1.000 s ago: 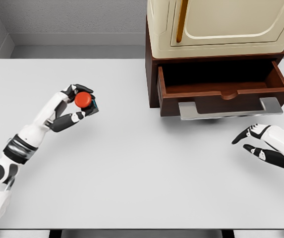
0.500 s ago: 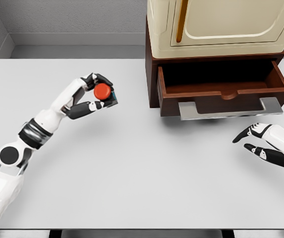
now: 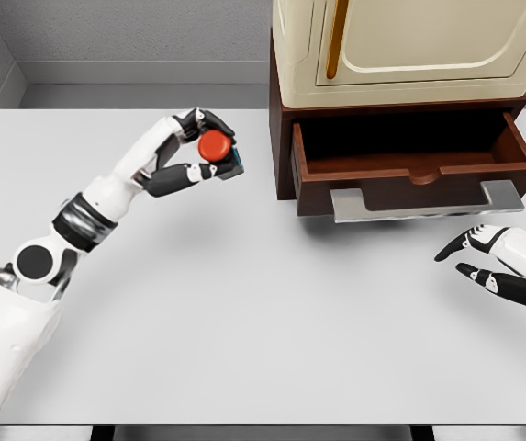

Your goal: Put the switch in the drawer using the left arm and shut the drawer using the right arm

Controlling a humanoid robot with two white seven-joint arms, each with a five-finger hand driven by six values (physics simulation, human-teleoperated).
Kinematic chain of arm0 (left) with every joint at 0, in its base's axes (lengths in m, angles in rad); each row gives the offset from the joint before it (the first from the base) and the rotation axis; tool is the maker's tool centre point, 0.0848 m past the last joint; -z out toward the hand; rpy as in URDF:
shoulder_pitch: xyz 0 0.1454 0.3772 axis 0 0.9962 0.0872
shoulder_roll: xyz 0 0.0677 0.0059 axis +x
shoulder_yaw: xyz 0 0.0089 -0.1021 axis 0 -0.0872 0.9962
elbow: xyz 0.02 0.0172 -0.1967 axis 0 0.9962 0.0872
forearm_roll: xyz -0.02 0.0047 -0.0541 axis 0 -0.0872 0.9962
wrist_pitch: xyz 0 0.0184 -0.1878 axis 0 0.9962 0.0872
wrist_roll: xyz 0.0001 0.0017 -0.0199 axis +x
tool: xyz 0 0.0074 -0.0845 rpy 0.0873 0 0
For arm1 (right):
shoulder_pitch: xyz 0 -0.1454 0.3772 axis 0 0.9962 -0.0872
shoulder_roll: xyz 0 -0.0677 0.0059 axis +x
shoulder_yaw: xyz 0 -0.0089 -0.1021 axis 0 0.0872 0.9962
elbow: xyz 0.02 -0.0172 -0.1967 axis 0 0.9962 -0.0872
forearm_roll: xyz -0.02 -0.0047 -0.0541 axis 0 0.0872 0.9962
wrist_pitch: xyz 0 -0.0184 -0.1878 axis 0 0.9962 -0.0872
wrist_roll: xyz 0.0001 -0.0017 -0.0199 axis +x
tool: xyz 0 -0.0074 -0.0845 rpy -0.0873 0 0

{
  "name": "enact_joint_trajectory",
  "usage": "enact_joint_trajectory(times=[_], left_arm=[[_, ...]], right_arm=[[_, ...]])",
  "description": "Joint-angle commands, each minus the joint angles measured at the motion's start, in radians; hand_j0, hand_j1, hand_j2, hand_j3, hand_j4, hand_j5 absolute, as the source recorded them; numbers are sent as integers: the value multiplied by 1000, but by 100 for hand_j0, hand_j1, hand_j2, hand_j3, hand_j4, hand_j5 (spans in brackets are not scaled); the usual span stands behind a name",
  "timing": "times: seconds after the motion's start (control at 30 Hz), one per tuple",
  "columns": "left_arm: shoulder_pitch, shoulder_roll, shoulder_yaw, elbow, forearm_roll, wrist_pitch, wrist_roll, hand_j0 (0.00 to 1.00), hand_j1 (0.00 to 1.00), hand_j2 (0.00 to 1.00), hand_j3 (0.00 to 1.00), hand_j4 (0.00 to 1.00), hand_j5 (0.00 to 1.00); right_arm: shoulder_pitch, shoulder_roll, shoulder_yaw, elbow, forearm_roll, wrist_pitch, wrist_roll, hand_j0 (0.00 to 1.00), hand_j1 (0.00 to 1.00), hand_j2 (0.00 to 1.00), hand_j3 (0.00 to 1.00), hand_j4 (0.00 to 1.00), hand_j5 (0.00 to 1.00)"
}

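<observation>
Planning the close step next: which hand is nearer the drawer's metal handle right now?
Right. The right hand rests open on the table just below and right of the handle. The left hand, gripping the switch, is well off to the handle's left.

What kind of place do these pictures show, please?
Probably a simulated test bench, not a real room: a plain white table against bare grey walls, one cabinet with an open drawer, and a left hand holding a red-buttoned switch.

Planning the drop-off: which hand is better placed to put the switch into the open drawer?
Left. The left hand already grips the switch just left of the drawer; the right hand rests open below it.
</observation>
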Motion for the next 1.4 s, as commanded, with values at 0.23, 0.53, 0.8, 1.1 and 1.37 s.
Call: enact_joint_trajectory(times=[0.23,0.53,0.8,1.1,1.37], left_arm=[[-25,-65,-14,-1,5,9,-1,41,41,41,41,41,41],[-89,-91,-64,7,-4,9,-1,41,41,41,41,41,41],[-113,-167,-66,8,-38,9,-1,41,41,41,41,41,41],[-175,-254,-86,88,-81,9,-1,41,41,41,41,41,41],[-193,-341,-87,119,-196,9,-1,41,41,41,41,41,41]], right_arm=[[0,-2,0,0,-8,2,0,54,54,54,54,54,54],[0,-4,-9,0,-8,2,-2,55,55,55,55,55,55],[2,-4,-12,0,-8,2,-2,55,55,55,55,55,55],[2,-2,-12,0,-8,2,-2,55,55,55,55,55,55],[2,-2,-12,0,-8,2,-2,55,55,55,55,55,55]])
